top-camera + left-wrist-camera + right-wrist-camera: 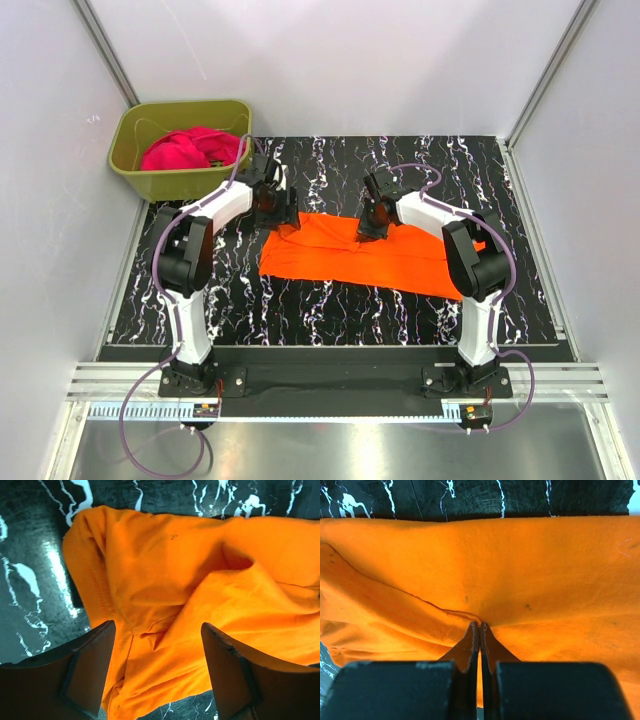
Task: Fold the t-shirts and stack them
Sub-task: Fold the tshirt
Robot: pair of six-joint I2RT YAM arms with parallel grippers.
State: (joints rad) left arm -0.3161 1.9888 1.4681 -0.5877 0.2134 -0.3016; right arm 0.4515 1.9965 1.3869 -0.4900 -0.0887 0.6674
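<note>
Orange t-shirt (370, 255) laid out (one corner bunched).
Left gripper (156, 627) spread wide over that corner; right gripper (479, 626) pinching the shirt's middle fold.

— How is the light in the overhead view?
— Bright and even, coming from above. The arms throw only faint, soft shadows on the black table (330, 300), and the metal strip (320, 445) at the near edge shines pale.
— Any glare closer in?
— In the left wrist view the glossy table carries white streaks of reflection on its left side. The orange t-shirt (200, 580) glows saturated, its folds softly shaded.
— Focus?
— The cloth is sharp. The left fingers (87, 672) and right fingers (469, 655) sit dark and soft-edged near the lens.
</note>
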